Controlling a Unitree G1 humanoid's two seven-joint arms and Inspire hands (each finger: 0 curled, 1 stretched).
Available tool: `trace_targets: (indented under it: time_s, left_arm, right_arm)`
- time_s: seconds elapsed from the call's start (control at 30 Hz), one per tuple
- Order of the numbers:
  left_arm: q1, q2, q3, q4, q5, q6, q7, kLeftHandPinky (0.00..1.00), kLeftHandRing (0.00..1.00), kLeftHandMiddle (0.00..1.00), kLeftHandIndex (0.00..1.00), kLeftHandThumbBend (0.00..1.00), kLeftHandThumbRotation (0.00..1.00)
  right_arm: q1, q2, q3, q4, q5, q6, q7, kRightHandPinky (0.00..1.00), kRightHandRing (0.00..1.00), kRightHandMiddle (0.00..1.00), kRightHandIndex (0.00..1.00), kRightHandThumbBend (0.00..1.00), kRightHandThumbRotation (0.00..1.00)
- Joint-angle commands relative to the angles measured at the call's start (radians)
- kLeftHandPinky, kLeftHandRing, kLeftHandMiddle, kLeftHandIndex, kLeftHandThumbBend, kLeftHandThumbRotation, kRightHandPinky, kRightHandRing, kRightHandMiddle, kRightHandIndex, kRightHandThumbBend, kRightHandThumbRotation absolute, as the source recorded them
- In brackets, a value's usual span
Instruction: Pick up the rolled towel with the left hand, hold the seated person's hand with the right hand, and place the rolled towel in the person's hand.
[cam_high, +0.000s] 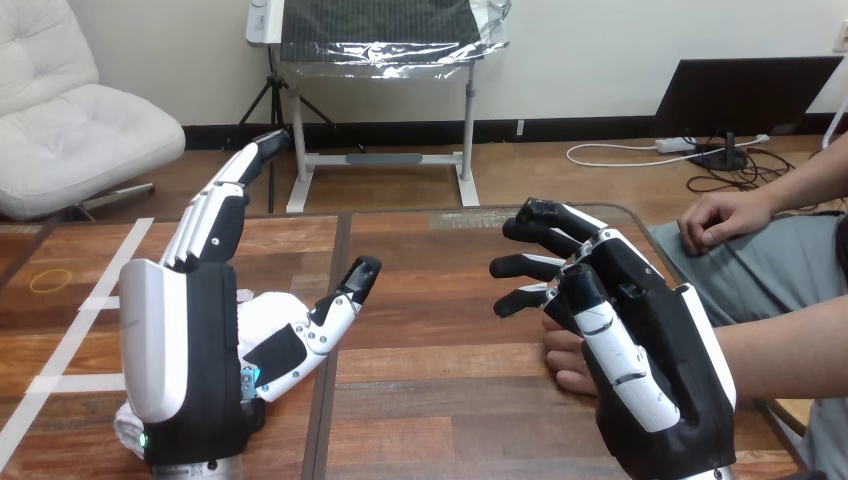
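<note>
The left robot hand (185, 340) stands raised at about 8 o'clock in the head view. Its thumb side faces the camera and its fingers (215, 215) are straight and together, pointing up and away toward 1 o'clock. Its thumb (338, 300) juts out toward 2 o'clock, so this robot hand is wide and grips nothing. The rolled towel (268, 312), white, lies on the worktop (430, 300) just behind this robot hand. Most of it is hidden by the palm. One part shows in the gap between palm and thumb, and a small edge shows at the wrist's 8 o'clock side. I cannot tell whether the palm touches the towel.

The right robot hand (640, 300) is at about 4 o'clock in the view, with its back turned up. Its fingers (530, 265) are spread and only lightly bent, reaching toward 9 o'clock, so it too is wide. The person's hand (568, 362) lies on the worktop under it, with the fingertips showing past the robot thumb (615, 360) on its 9 o'clock side. The person's forearm (780, 345) runs off toward 3 o'clock. No robot finger is seen curled round that hand, and I cannot tell whether the two touch.

The person's other hand (722, 218) rests at 2 o'clock, well apart from both robot hands. White tape lines (90, 300) and a yellow ring (50, 280) mark the worktop at 9 o'clock.
</note>
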Motion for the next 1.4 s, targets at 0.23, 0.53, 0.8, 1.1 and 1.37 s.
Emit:
trace_targets:
  time_s: [0.23, 0.53, 0.8, 1.1, 1.37]
  left_arm:
    - [0.163, -0.012, 0.005, -0.149, 0.212, 0.279, -0.092, 0.80, 0.88, 0.91, 0.91, 0.79, 0.59]
    - [0.127, 0.029, 0.028, -0.167, 0.344, 0.461, -0.181, 0.89, 0.91, 0.93, 0.94, 0.85, 0.66]
    - [0.098, 0.089, 0.040, -0.153, 0.432, 0.556, -0.253, 0.93, 0.94, 0.96, 0.96, 0.87, 0.74]
    - [0.076, 0.148, 0.036, -0.152, 0.448, 0.641, -0.356, 0.99, 0.98, 0.99, 1.00, 0.89, 0.81]
    - [0.058, 0.206, 0.030, -0.122, 0.454, 0.685, -0.379, 1.00, 0.99, 1.00, 1.00, 0.92, 0.84]
  right_arm:
    - [-0.063, 0.025, -0.016, 0.003, 0.007, -0.029, 0.005, 0.52, 0.66, 0.75, 0.74, 0.49, 0.51]
    - [-0.063, 0.025, -0.019, 0.005, 0.007, -0.028, 0.004, 0.51, 0.66, 0.75, 0.75, 0.49, 0.52]
    - [-0.065, 0.026, -0.022, 0.009, 0.008, -0.036, 0.008, 0.51, 0.65, 0.75, 0.74, 0.48, 0.52]
    - [-0.066, 0.022, -0.025, 0.008, 0.011, -0.030, 0.013, 0.51, 0.66, 0.75, 0.75, 0.46, 0.52]
    - [-0.070, 0.022, -0.031, 0.012, 0.009, -0.033, 0.019, 0.51, 0.66, 0.75, 0.74, 0.47, 0.53]
